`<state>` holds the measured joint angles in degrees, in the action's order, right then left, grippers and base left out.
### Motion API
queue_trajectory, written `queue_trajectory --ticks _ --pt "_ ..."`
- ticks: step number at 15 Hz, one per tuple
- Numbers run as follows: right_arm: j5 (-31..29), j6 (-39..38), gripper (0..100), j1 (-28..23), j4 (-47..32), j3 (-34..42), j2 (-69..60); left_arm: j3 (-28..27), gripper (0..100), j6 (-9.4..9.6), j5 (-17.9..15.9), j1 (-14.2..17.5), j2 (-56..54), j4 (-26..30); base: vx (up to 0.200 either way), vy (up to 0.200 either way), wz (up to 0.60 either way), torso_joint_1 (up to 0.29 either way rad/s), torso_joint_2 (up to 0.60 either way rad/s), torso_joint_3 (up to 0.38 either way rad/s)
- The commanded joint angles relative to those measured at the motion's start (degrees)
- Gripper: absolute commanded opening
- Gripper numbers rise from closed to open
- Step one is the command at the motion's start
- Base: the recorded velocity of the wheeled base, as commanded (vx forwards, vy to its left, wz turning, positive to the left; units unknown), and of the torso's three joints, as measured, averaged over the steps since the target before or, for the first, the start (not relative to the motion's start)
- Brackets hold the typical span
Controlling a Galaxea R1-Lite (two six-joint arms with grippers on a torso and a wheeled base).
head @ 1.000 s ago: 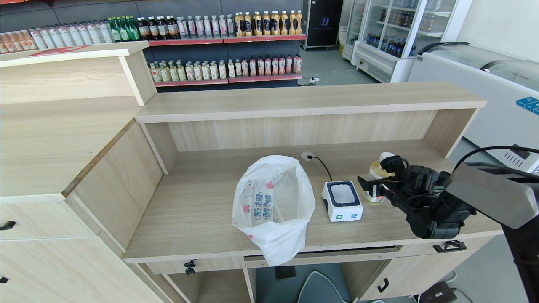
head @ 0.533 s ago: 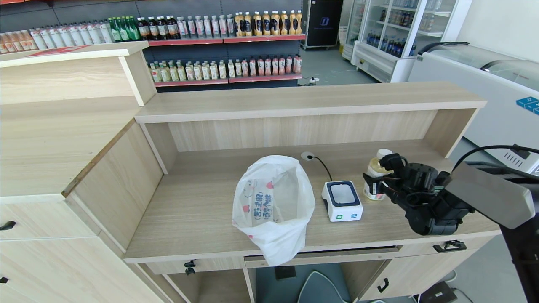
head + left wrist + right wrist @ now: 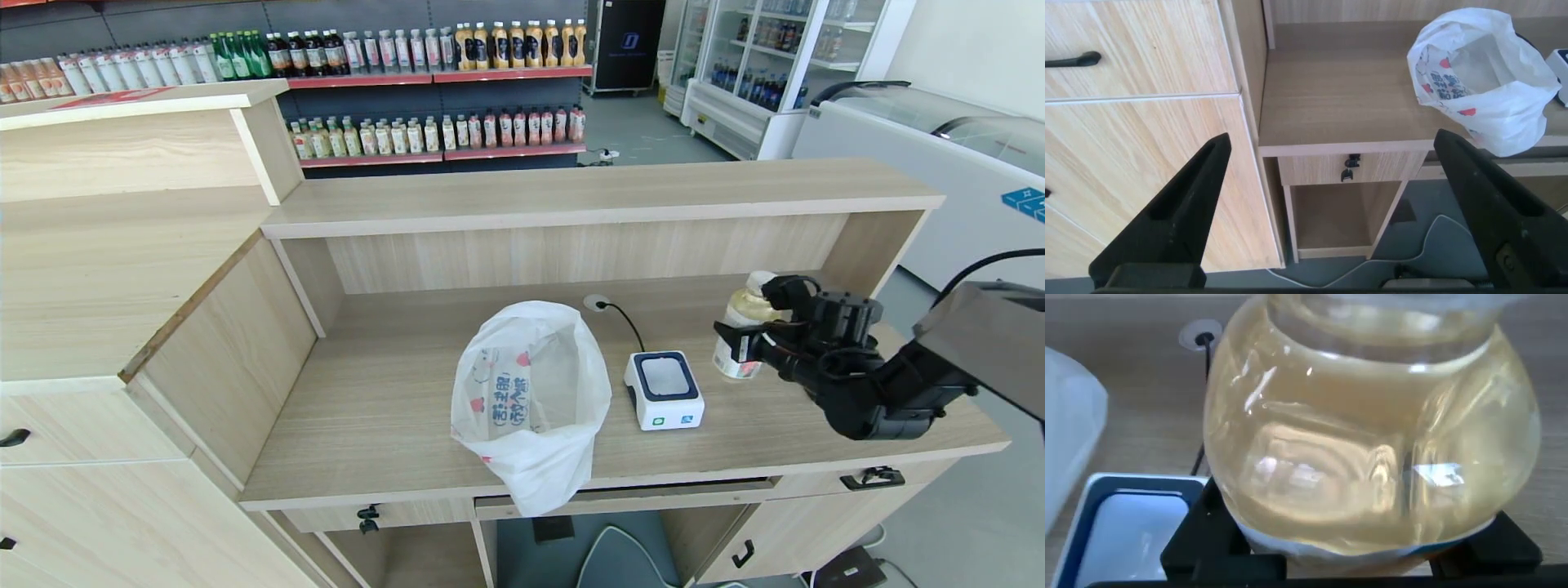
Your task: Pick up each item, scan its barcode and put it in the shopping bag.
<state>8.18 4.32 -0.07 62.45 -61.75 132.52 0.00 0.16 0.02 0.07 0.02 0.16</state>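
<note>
One bottle in right hand, beside scanner

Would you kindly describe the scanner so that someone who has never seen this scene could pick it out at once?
Start at the wooden counter. On it, between the white bag and the bottle, sits the scanner. It alone is boxy: a white block with a dark-framed window on top and a black cable leading away behind it.
</note>
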Motion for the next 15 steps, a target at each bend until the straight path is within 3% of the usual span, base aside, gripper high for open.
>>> queue_trajectory --ticks 1,3,5,8,12,15 --pt "5.2 -8.3 0 -1.9 -6.0 9.2 -19.3 0.0 100 0.02 0.0 0.0 0.0 0.0 0.0 0.0 0.0 0.0 0.0 0.0" --pt "13.8 -9.8 0 -3.8 -9.7 12.2 -27.7 0.0 100 -0.07 0.0 0.0 0.0 0.0 0.0 0.0 0.0 0.0 0.0 0.0" --pt "33.2 -19.2 0 -4.8 -16.9 12.4 -39.3 0.0 100 -0.07 0.0 0.1 0.0 0.0 0.0 0.0 0.0 0.0 0.0 0.0" --pt "51.0 -29.6 0 -4.9 -18.6 14.7 -49.0 0.0 100 0.02 0.1 0.0 0.0 0.0 0.0 0.0 0.0 0.0 0.0 0.0" --pt "65.4 -31.3 0 -4.1 -18.4 23.3 -58.1 0.0 100 0.02 0.1 0.0 0.0 0.0 0.0 0.0 0.0 0.0 0.0 0.0" --pt "68.2 -33.7 0 -1.7 -18.7 25.7 -61.1 0.0 100 -0.07 0.1 0.0 0.0 0.0 0.0 0.0 0.0 0.0 0.0 0.0"
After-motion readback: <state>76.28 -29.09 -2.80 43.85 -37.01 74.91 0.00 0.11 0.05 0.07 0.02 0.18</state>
